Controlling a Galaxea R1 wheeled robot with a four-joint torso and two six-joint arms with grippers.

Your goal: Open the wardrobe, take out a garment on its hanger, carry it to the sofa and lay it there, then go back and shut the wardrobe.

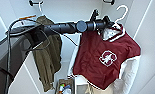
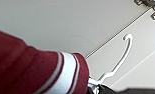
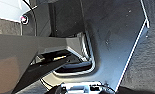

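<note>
The fingers of the left gripper [image 1: 108, 23] are hard to make out in the head view, because the dark tool blends with the collar of the jacket, so I cannot tell if they are wide, narrow or closed on something. On the left side of the head view a long olive-brown jacket [image 1: 46, 53] hangs inside the open white wardrobe [image 1: 68, 10], and its lower end shows just above the picture edge. The black left arm [image 1: 65, 27] crosses in front of this jacket and reaches to the right. There the maroon varsity jacket with white sleeves and a white chest emblem [image 1: 103, 60] hangs tilted on a thin white clothes hanger with a curved hook [image 1: 122, 13]. The gripper is just at the neck of this hanger, beside the striped collar, and the hook stands free above it, touching no rail. In the left wrist view the striped maroon-and-white collar [image 2: 65, 72] is very near and the white hook [image 2: 123, 55] rises from it against the pale wardrobe panel. At the bottom of the wardrobe stands a small box with colourful items [image 1: 64, 87], partly cut off. The right wrist view shows dark robot parts and grey floor [image 3: 145, 67]; the right gripper's state cannot be told.
</note>
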